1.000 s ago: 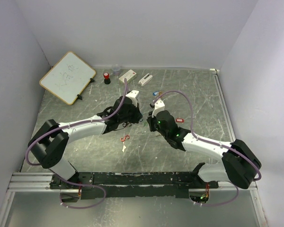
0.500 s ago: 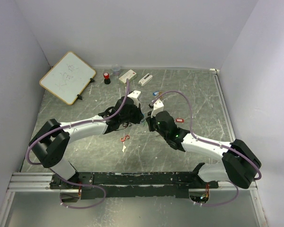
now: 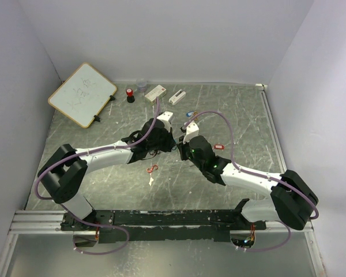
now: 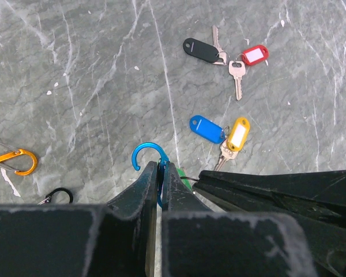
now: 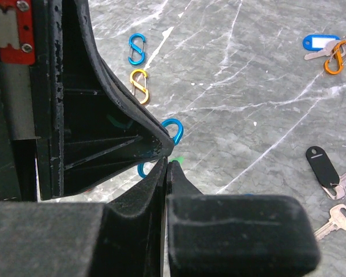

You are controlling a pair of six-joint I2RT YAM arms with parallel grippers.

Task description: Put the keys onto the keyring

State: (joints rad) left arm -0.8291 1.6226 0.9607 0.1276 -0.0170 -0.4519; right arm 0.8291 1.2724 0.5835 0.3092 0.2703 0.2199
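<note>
The left gripper (image 4: 159, 171) has its fingers pressed together on a blue clip (image 4: 144, 154). The hook pokes out past them, so a key can slide on. The right gripper (image 5: 167, 165) has its fingers pressed together too, tip to tip with the left one. A bit of green (image 4: 184, 183) shows between them. I think it is a key, but I cannot tell if it is pinched. The other keys (image 4: 237, 134) lie on the table (image 4: 75, 86) near the clip, with black, red, blue and yellow tags.
</note>
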